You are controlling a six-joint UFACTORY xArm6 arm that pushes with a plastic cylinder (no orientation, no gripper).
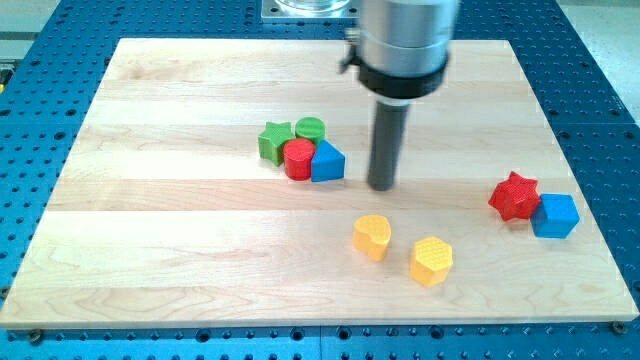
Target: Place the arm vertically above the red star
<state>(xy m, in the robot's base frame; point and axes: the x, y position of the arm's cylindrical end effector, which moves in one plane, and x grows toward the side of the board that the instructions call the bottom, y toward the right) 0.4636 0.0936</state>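
The red star (513, 195) lies on the wooden board at the view's right, touching a blue cube (555, 215) just to its lower right. My tip (382, 186) is on the board near the middle, well to the left of the red star and just right of a blue block (327, 161). The rod rises from it to the arm's grey body at the view's top.
A cluster sits left of my tip: a green star (274, 141), a green cylinder (310, 129), a red cylinder (298, 159) and the blue block. A yellow heart (372, 237) and a yellow hexagon (431, 260) lie below my tip. The board's right edge (580, 180) is close to the blue cube.
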